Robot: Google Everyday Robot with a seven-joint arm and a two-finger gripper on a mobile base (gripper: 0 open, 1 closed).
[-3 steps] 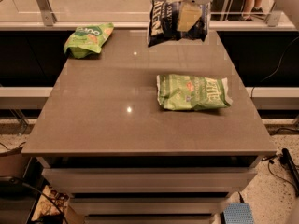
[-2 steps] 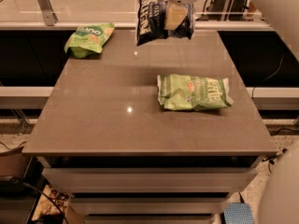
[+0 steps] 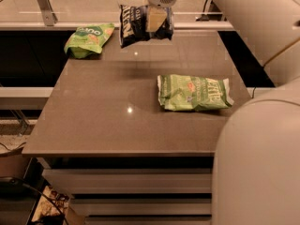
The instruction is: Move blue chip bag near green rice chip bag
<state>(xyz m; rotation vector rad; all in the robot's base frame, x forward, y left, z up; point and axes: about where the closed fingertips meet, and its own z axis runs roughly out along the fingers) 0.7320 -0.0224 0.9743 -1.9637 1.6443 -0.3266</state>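
The pincer (image 3: 157, 18) pinches the blue chip bag (image 3: 131, 26), which hangs above the far middle of the table (image 3: 103, 111). Nearer, right of centre, a pale green Kettle chip bag (image 3: 194, 93) lies flat. The green rice chip bag (image 3: 88, 39) lies at the far left corner, near the blue chip bag.

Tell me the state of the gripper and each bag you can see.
gripper: over the table's far edge, shut on the blue chip bag
blue chip bag: held clear of the table, crumpled, beside the green rice chip bag without touching
green rice chip bag: lying at the table's far left corner
pale green Kettle bag: lying flat on the table's right side
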